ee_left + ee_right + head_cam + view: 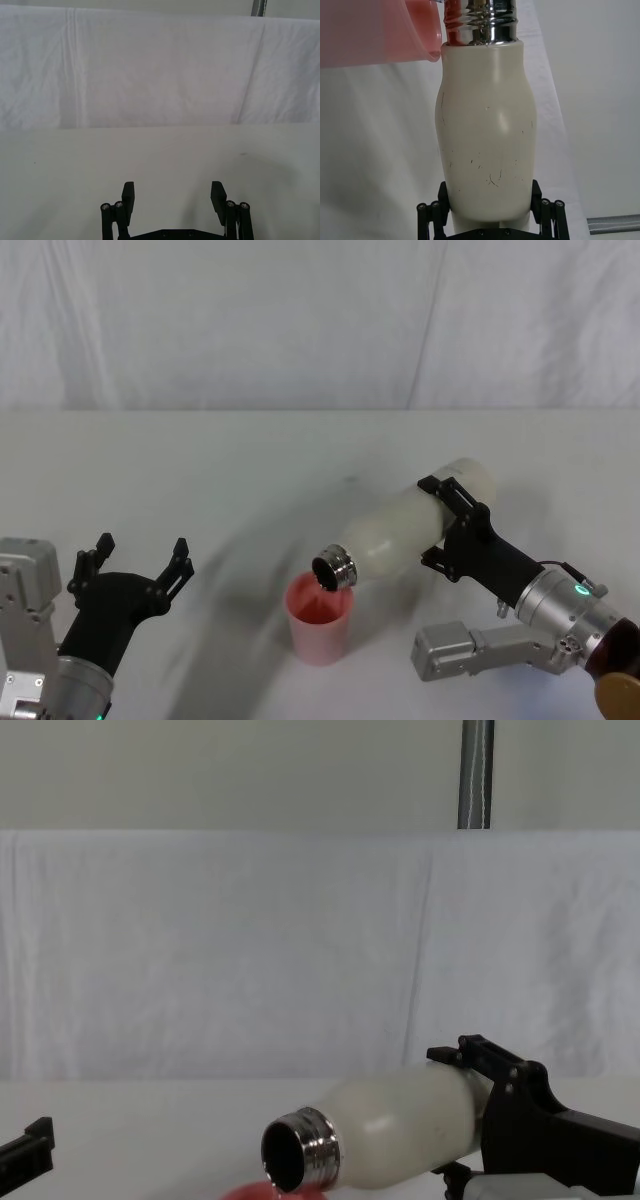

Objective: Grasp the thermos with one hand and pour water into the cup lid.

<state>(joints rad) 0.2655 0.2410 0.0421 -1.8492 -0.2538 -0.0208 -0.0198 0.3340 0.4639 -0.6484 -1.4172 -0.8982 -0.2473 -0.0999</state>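
Right gripper clamps tilted thermos, its steel mouth over pink cup lid. Left gripper parked, jaws wide.

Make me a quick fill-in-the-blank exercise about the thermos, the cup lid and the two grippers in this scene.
1. The thermos is held by the ____ gripper.
2. The thermos's steel neck is tipped over the ____ cup lid.
3. The left gripper hangs with its jaws ____ and nothing between them.

Missing words: right; pink; open
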